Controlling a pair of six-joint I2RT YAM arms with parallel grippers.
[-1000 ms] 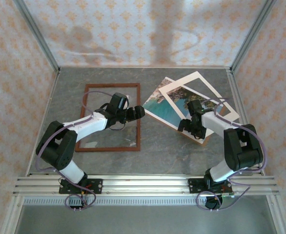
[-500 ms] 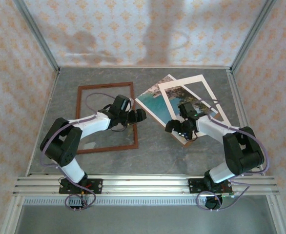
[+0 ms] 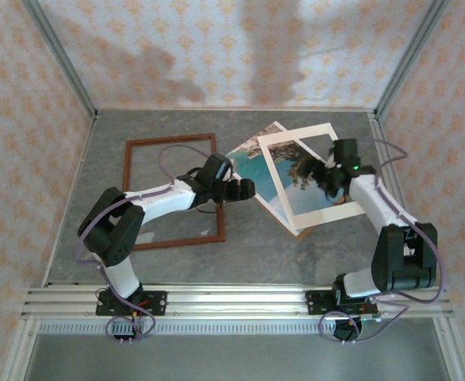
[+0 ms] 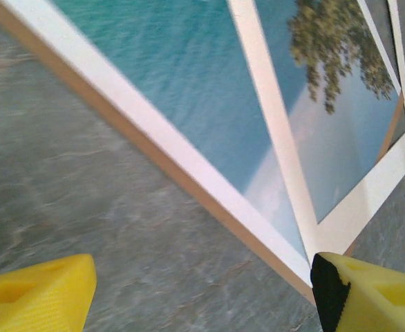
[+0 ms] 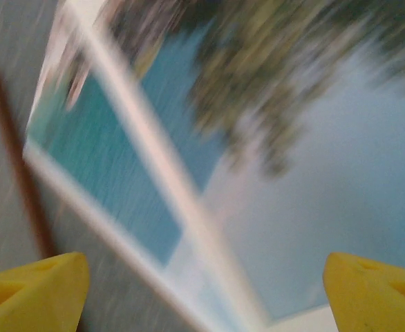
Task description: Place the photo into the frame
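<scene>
The left gripper (image 4: 202, 287) hangs low with its jaws apart and empty, just right of the frame (image 3: 171, 140). The right gripper (image 3: 328, 176), farther right, is also spread and holds nothing. Under both lies the photo (image 3: 252, 167), outside the frame, one corner near its right rail. Judging by this, the insertion is not yet begun: gripping, carrying and squaring remain.

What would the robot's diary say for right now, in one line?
photo: lying right of frame, not in it | left gripper: open, by photo's edge | right gripper: open, above photo
</scene>
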